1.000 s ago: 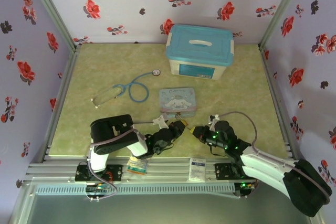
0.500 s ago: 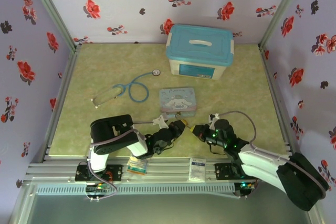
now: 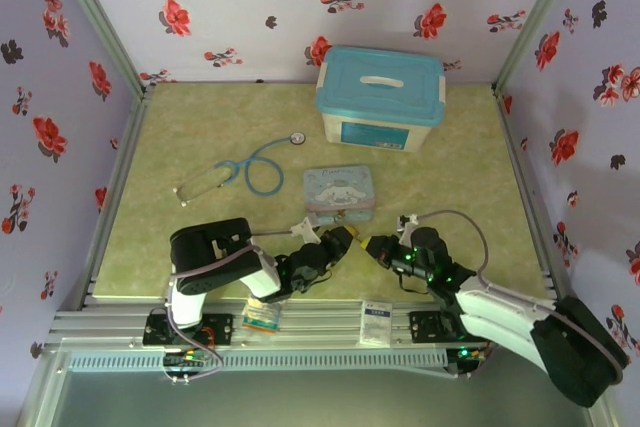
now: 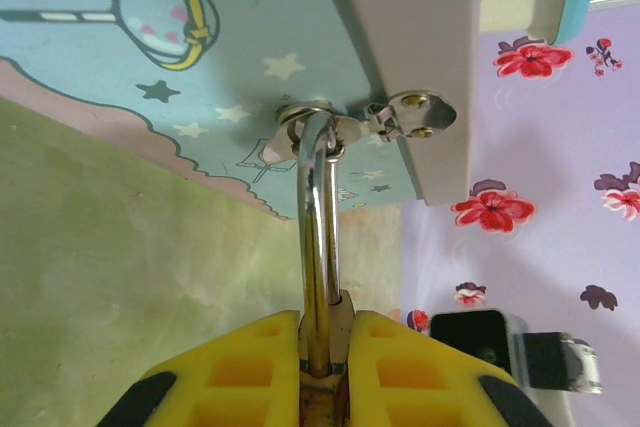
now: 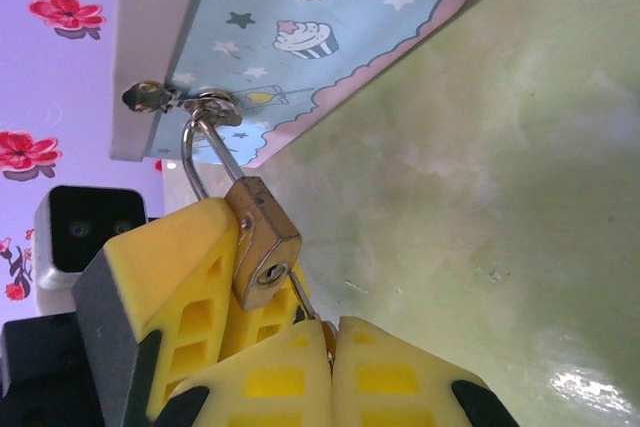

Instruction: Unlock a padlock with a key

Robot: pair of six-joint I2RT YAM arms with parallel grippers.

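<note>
Right wrist view puts the padlock [image 5: 262, 239] just beside the tin [image 5: 330, 37], its shackle [image 5: 203, 159] threaded through the tin's latch ring [image 5: 210, 102]. One leg of the shackle runs into the brass body and so does the other, so the lock looks not yet open. The left gripper [image 4: 322, 332] is clamped on the padlock, a yellow pad on either side, with the keyhole [image 5: 268, 272] turned toward the right arm. The right gripper [image 5: 330, 342] is closed on the key [image 5: 308, 302], whose thin shaft reaches from between its pads to the padlock's lower face at the keyhole. Whether the tip is inside I cannot tell. By this, grasping and lining up are done. Seating the key, turning it and freeing the shackle remain.
</note>
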